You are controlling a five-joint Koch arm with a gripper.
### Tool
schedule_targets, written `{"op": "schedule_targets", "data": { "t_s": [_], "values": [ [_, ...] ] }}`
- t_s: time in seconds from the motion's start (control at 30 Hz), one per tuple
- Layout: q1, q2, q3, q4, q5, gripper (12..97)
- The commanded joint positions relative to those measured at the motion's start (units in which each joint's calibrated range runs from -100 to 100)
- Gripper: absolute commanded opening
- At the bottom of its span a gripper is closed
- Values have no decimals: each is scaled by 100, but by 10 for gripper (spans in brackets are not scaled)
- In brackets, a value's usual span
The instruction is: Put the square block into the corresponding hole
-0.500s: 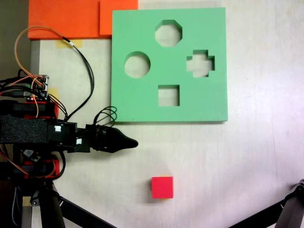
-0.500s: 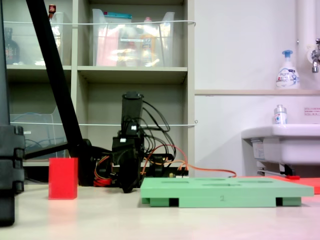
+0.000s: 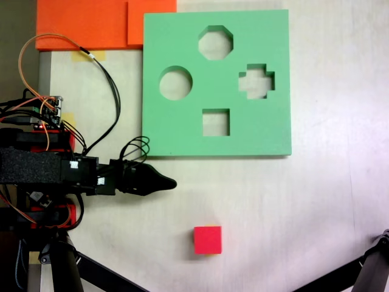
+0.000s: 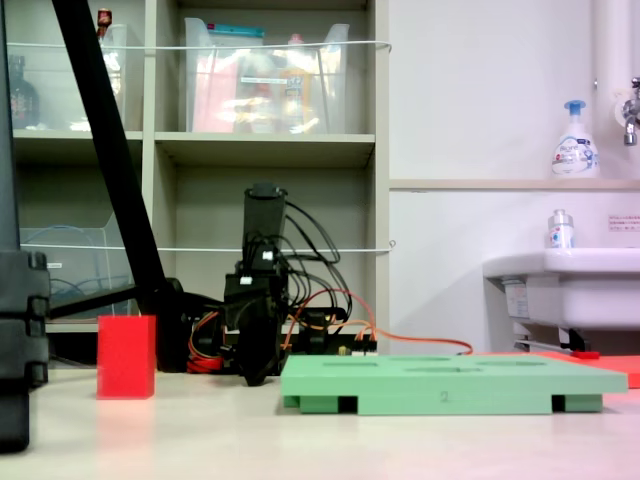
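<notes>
You are starting from the reach: the red block [image 3: 208, 239] is sitting free on the bench [image 3: 316, 201] near its lower edge in the top-down view, well apart from the green board [image 3: 182, 36], whose square hole [image 3: 216, 122] is lying near the board's lower edge. You are needing to swing the claw [image 3: 172, 182] toward the block, open it wider than the block, and come down squarely over two opposite faces so the block is staying aligned with the hole's sides. The claw is pointing right, touching nothing and holding nothing; its jaws are lining up into one dark tip, so I cannot tell how far open it is.
</notes>
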Motion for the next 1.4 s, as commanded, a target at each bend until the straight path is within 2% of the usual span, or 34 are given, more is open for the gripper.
{"op": "schedule_targets", "data": {
  "t_s": [0.0,0.47,0.63,0.73,0.77,0.93,1.1,1.23,1.37],
  "values": [
    [-5,-41,-98,-609,-39,494],
    [49,-41,-98,-609,-29,478],
    [-156,-41,-98,-599,1348,501],
    [-352,-41,-98,-695,1758,456],
    [-454,-41,-98,-898,1880,438],
    [-591,-41,2534,-4316,2852,429],
    [-586,-41,4159,-6097,3394,408],
    [-601,71,5764,-7388,3531,396],
    [-728,1258,7210,-8668,3302,409]
  ]
}}
